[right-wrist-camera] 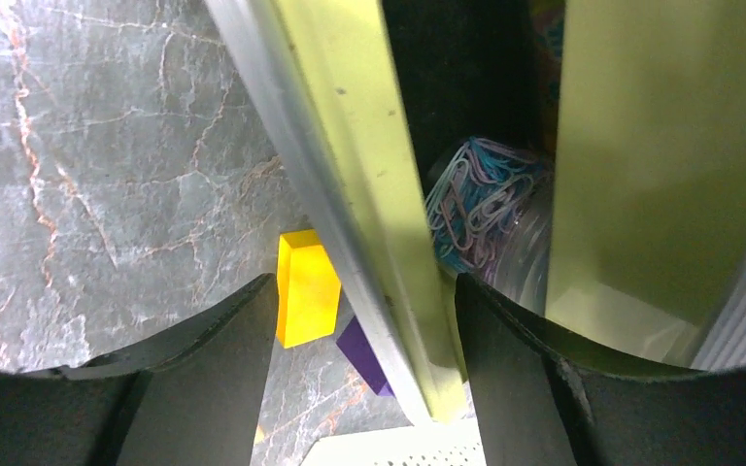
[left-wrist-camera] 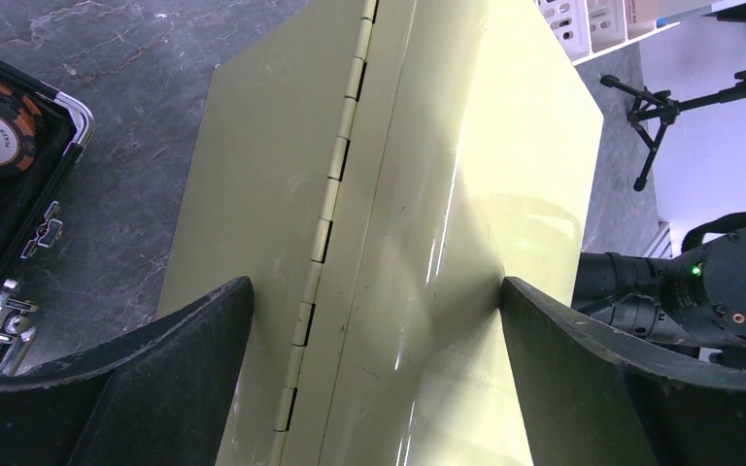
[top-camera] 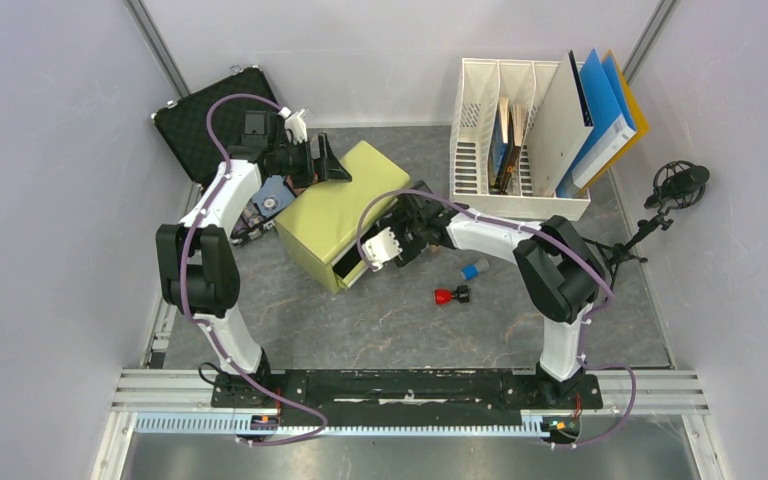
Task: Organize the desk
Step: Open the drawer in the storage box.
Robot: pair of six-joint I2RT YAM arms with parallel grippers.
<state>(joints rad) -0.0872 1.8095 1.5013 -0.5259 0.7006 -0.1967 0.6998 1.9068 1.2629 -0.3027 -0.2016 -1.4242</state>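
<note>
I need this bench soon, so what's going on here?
Both arms are at the yellow-green cabinet on the desk. The left gripper hangs open over its hinged edge. The right gripper straddles the front of its partly open drawer, jaws open. Paper clips lie inside.

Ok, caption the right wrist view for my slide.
Right gripper open astride the yellow-green drawer front; paper clips inside, marbled desk beneath.

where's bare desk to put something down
Bare desk runs along the near side, between the cabinet and the base rail, left of the red item. Crowded either side of the cabinet, toward the case and rack.
</note>
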